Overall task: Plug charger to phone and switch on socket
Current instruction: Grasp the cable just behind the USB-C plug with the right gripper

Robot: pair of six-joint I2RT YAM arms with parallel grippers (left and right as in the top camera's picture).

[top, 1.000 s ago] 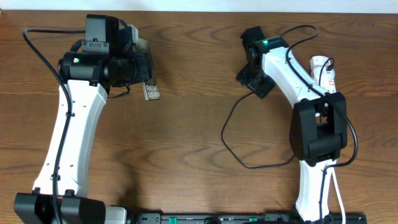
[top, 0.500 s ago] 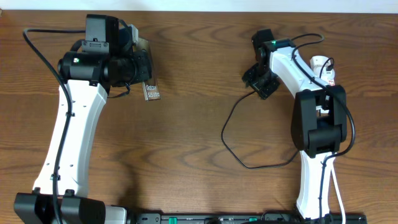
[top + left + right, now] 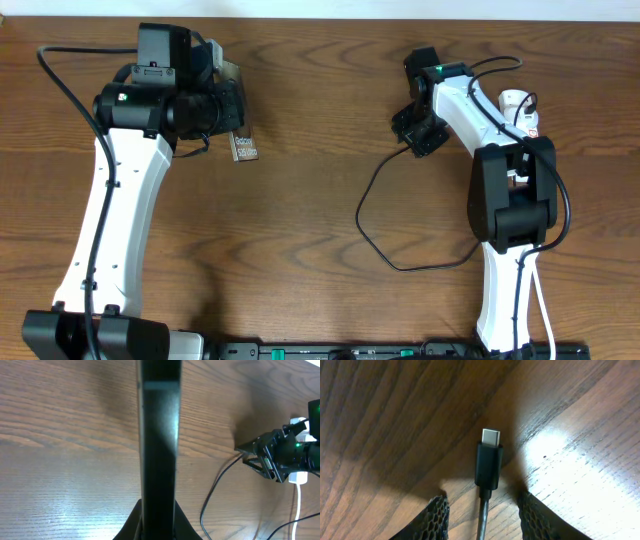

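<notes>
In the overhead view my left gripper is shut on the phone, whose lettered end sticks out below the fingers. The left wrist view shows the phone edge-on as a dark upright bar held in my left gripper. My right gripper is down at the charger cable's end. In the right wrist view the black connector lies on the wood with its metal tip pointing away. The right gripper is open, with the mesh fingers either side of the cable and not touching it. The white socket lies behind the right arm.
The black cable loops over the table between the arms and runs back towards the right arm's base. The socket's white cord shows at the right edge of the left wrist view, beside the right gripper.
My right gripper has come down to the cable's end, and its fingers have come closer together round the cable. The left arm and the phone have not moved.
</notes>
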